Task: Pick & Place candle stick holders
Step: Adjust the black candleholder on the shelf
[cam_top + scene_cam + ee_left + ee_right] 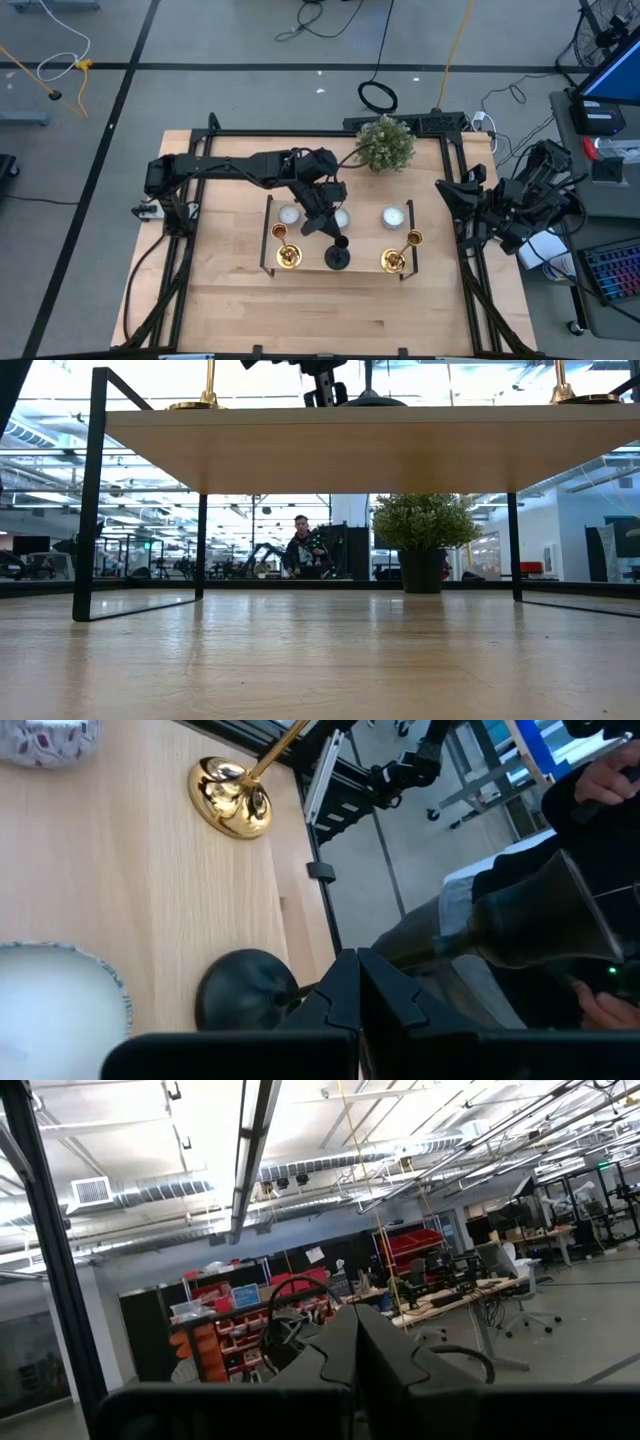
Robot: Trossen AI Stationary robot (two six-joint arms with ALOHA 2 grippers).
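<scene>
Black candle stick holder [337, 258] stands just beside the left gripper [357, 982], jaws pressed together, wrist view showing the gap.

We see the left arm reaching from the table's left edge across toward the middle, elbow bent, its left gripper [327, 224] pointing down over the table's centre with both fingers pressed together. Our right arm sits folded off the table's right edge, right gripper [357, 1342] likewise closed, aimed outward into the room.
</scene>
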